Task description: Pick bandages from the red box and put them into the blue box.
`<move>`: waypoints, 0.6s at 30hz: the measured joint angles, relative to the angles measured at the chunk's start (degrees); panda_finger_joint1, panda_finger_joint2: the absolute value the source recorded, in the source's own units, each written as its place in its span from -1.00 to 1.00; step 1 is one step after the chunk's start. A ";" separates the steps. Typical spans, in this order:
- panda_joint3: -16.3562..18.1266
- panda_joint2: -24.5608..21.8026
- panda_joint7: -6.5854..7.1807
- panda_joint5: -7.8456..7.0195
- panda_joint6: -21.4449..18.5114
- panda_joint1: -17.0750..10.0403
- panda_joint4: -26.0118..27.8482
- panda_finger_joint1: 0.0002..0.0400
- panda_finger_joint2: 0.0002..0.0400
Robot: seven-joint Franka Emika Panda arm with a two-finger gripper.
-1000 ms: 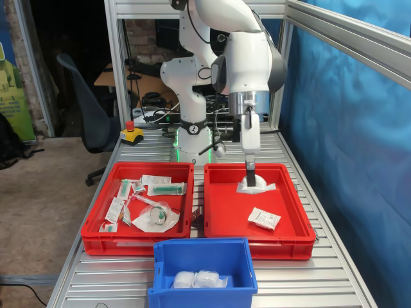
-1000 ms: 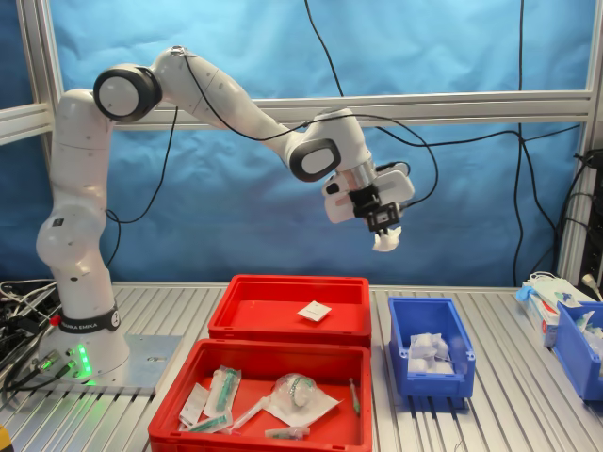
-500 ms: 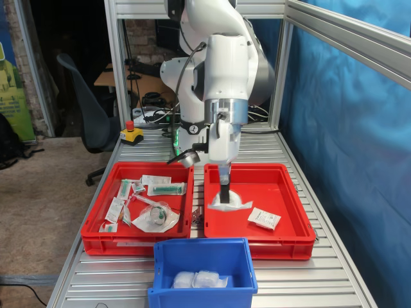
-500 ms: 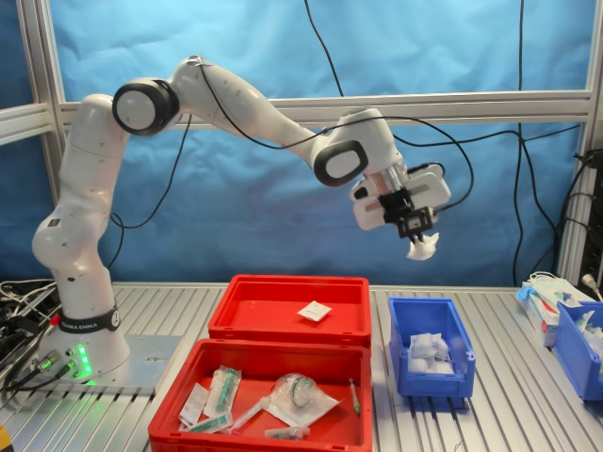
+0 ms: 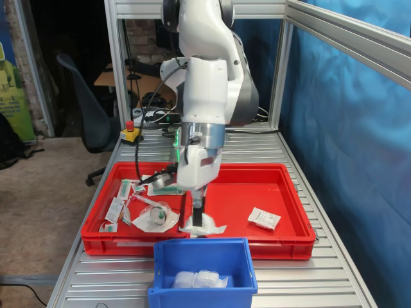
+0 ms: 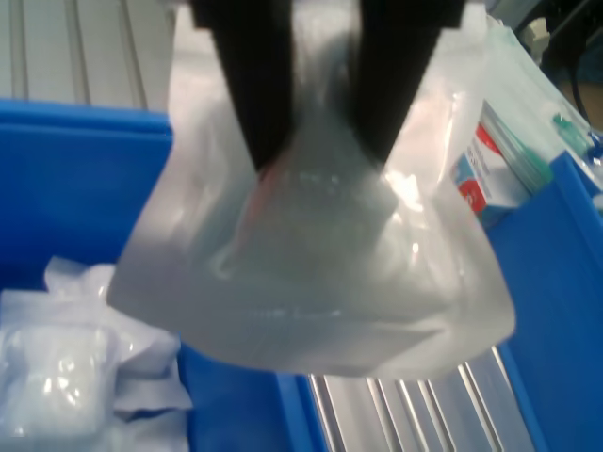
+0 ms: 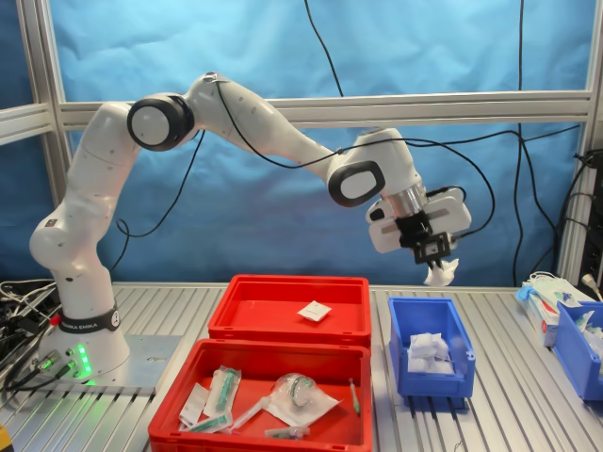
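The fingers (image 6: 259,85) clenched a clear-wrapped bandage (image 6: 320,254); only the second exterior view showed it hanging above the blue box (image 7: 431,350).

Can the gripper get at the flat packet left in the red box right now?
Probably not yet: the gripper is shut on a bandage above the blue box. The packet itself lies uncovered.

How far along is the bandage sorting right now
Done: a few wrapped bandages already lie in the blue box. In hand: the gripper holds a bandage packet above that box. Left: one flat packet sits in the red box.
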 joint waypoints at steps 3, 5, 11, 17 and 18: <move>-0.33 0.74 0.00 0.00 -0.03 -0.46 0.47 -0.82 -0.82; -0.49 0.99 0.00 0.00 -0.04 -0.63 0.60 -0.82 -0.82; -0.82 1.39 0.00 0.00 -0.06 -0.84 0.87 -0.82 -0.82; -0.83 1.40 0.00 0.00 -0.07 -0.84 1.05 -0.82 -0.82; -0.83 1.40 0.00 0.00 -0.07 -0.84 1.06 -0.82 -0.82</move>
